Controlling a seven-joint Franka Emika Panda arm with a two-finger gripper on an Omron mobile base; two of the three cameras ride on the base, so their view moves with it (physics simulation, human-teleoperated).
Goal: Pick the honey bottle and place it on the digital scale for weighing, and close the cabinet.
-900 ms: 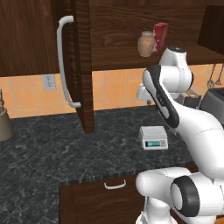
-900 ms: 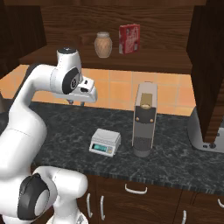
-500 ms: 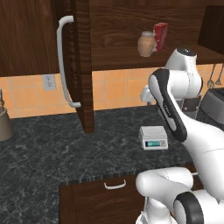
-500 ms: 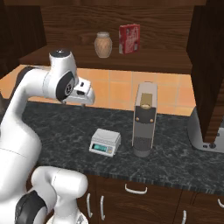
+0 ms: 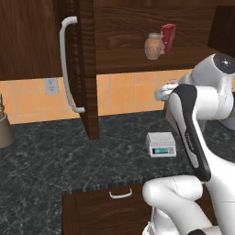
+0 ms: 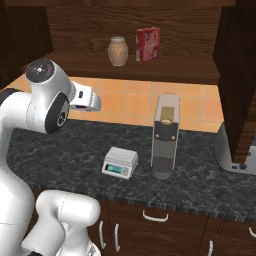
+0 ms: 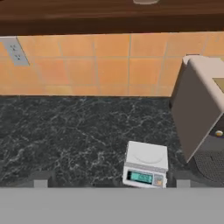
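Observation:
The honey bottle [image 5: 153,46] [image 6: 118,51], a tan rounded jar, stands on the shelf of the open cabinet [image 5: 86,69], whose door with a long white handle [image 5: 68,64] swings out toward me. Below it on the dark counter sits the white digital scale [image 5: 161,144] [image 6: 120,163] [image 7: 145,164], its top bare. My gripper [image 7: 112,183] [image 6: 94,102] hovers above the counter, below the shelf and left of the bottle. Its fingertips [image 7: 41,182] stand wide apart, open, with nothing between them. It faces the tiled wall and looks down on the scale.
A red box [image 5: 168,38] [image 6: 148,44] stands right beside the bottle. A grey-beige coffee machine [image 6: 165,135] [image 7: 199,109] rises just right of the scale. A second open cabinet door [image 6: 237,75] and a metal appliance [image 6: 234,152] are at far right. A dark jar [image 5: 4,131] sits far left.
The arm has drawn back and down, tipping the hand up from pointing down to face the wall. The jaws are still wide open, as before.

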